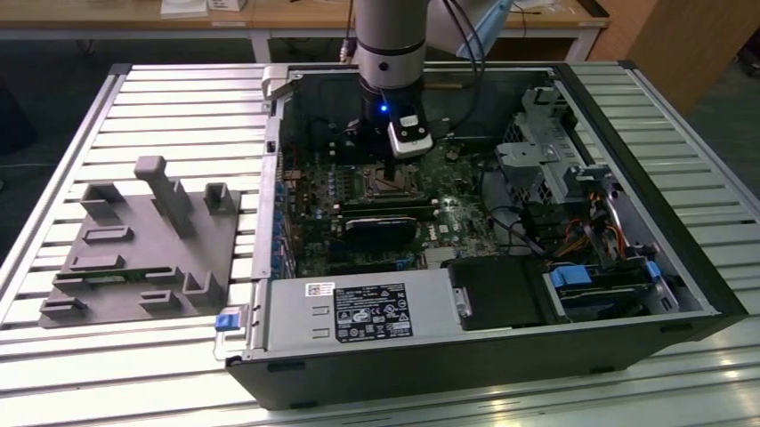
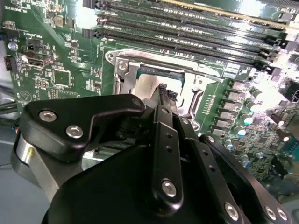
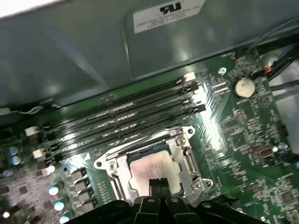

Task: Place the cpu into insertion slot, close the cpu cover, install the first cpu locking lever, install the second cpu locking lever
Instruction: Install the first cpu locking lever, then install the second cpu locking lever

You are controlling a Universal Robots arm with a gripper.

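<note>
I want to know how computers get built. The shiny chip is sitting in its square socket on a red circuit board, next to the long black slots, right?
Nearly. The circuit board is green, not red, as the first wrist view shows. The rest holds: the cpu sits in the insertion slot, beside the long black memory slots, with the gripper just over it.

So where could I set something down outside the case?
The slatted table is bare behind the grey fixture and along the near edge below it. Inside the computer case it is crowded; the end effector hangs over the insertion slot.
</note>
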